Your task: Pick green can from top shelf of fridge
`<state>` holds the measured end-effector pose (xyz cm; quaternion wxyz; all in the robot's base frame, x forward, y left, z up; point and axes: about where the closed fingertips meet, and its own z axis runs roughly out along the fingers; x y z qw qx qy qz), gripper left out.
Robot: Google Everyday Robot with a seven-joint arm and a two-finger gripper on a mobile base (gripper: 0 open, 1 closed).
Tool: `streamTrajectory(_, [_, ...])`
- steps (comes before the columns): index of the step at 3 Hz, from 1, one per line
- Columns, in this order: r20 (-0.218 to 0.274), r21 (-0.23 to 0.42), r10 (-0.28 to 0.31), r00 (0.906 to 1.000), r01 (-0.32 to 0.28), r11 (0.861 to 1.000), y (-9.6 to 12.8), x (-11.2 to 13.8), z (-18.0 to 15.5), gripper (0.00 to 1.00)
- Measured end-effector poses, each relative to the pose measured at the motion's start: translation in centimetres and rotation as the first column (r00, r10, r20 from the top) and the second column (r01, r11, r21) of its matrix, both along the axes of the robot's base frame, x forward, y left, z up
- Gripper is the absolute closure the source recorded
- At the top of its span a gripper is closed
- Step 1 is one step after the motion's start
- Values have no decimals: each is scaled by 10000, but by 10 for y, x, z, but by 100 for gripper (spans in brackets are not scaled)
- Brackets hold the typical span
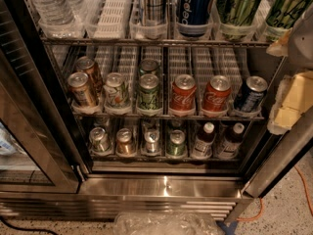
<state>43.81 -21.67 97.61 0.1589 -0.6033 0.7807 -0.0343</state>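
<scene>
The fridge [166, 187] stands open, with its steel base at the bottom. The top shelf [112, 13] runs along the upper edge, with clear bins and white ribbed lanes. Two tall green cans with dark streaks stand at its right end: one [239, 6] beside the blue Pepsi can [194, 4], the other [287, 6] at the far right, partly cut off. Their lids are out of view. My gripper [292, 84], with pale yellow padding, hangs at the right edge, below and just right of the far-right green can and apart from it.
Water bottles [51, 6] and a plaid can [155, 4] stand on the top shelf's left and middle. The middle rack holds short cans, among them red cola cans [183, 93]. The lowest rack holds cans and small bottles. The glass door [24, 131] stands open at left. An orange cable [303, 190] lies on the floor.
</scene>
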Motion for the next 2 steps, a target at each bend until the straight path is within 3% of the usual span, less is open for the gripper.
streamTrajectory(2, [135, 99, -222, 9997, 221, 9997, 1, 1, 2, 0])
